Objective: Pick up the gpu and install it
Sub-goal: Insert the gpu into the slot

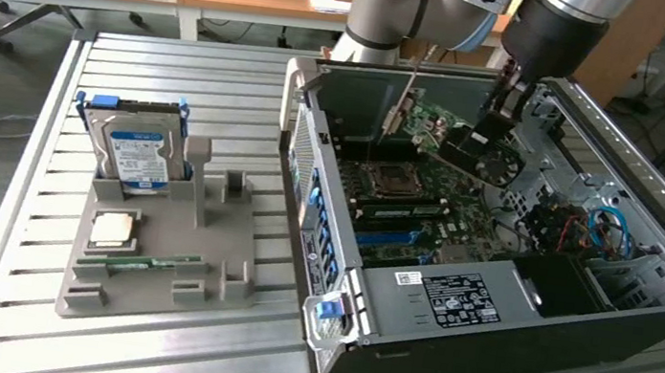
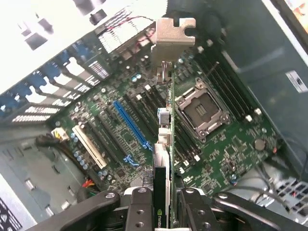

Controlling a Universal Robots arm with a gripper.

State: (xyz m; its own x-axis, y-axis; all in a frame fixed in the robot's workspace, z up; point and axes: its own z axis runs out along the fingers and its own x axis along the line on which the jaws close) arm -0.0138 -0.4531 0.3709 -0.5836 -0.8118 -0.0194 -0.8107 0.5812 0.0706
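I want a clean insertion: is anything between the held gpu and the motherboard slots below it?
Nothing visible. The gripper holds the gpu edge-on above the motherboard; the slots, including the blue slot, lie bare.

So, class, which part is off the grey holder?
The gpu, held by the gripper inside the case; the hard drive, chip and RAM stick sit on the holder.

Black gpu (image 2: 159, 192) with silvery bracket (image 2: 174, 33); green motherboard (image 2: 231, 149) bearing one blue slot (image 2: 129, 122); grey slatted tabletop (image 1: 193, 72).
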